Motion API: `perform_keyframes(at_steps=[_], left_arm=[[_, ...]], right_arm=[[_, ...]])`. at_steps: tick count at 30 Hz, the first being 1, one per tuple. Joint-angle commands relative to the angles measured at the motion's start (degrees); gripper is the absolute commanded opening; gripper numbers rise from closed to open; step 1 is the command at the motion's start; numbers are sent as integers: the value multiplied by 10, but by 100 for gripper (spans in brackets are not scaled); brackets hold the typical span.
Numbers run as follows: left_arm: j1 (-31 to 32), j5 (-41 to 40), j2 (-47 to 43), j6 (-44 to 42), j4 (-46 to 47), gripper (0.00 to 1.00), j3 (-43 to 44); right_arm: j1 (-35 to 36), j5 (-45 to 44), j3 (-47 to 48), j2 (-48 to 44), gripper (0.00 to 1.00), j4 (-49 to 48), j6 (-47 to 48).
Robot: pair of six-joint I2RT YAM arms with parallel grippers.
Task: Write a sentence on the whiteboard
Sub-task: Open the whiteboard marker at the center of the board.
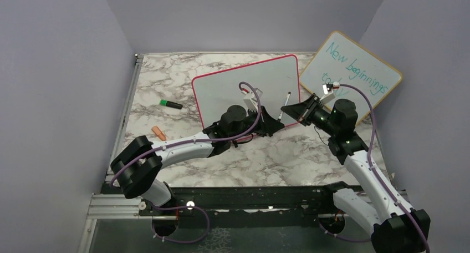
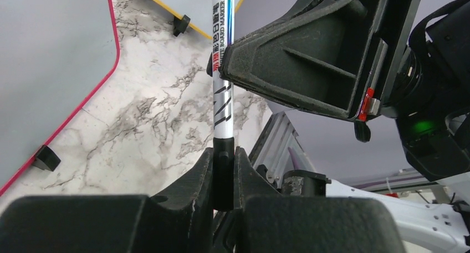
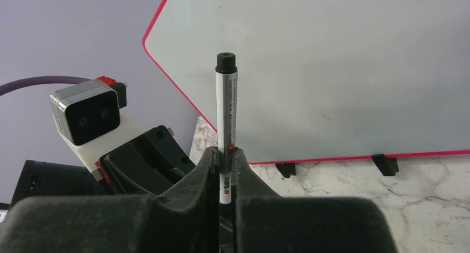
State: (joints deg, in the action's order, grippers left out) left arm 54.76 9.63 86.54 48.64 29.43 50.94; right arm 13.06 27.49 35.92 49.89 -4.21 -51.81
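The left gripper (image 2: 224,156) is clamping the black end of the marker (image 2: 221,106), and the right gripper (image 3: 224,153) is squeezing its white barrel, so both pincers are closed on one pen. The whiteboard (image 1: 249,84) is standing on its black feet on the marble table (image 1: 277,158) just behind them, beside a wooden-framed board (image 1: 354,70) with teal writing.

lilac walls (image 1: 55,70), marble tabletop (image 1: 266,158)
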Motion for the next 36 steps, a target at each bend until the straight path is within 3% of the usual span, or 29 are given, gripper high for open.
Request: perform_keyframes(at_steps=[1, 7, 10, 12, 21, 25, 30, 36], left_arm=[[-6, 25, -39, -62, 35, 0, -23], [-27, 24, -103, -169, -24, 0, -56], [-41, 12, -125, -243, -142, 0, -32], [-45, -2, -129, -301, -227, 0, -1], [-65, -42, -156, -497, -442, 0, 75], [-65, -47, -175, -582, -452, 0, 67], [-65, -23, -210, -659, -453, 0, 46], [-66, 25, -247, -726, -419, 0, 3]], right_arm=[[4, 31, 21, 5, 15, 10, 41], [4, 48, 77, 17, 57, 82, 110], [4, 43, 103, 16, 75, 118, 140], [4, 50, 123, 19, 81, 142, 156], [4, 135, 265, 83, 86, 313, 269], [9, 174, 272, 106, 88, 300, 256], [10, 152, 326, 143, 89, 398, 347], [10, 199, 314, 159, 89, 401, 375]])
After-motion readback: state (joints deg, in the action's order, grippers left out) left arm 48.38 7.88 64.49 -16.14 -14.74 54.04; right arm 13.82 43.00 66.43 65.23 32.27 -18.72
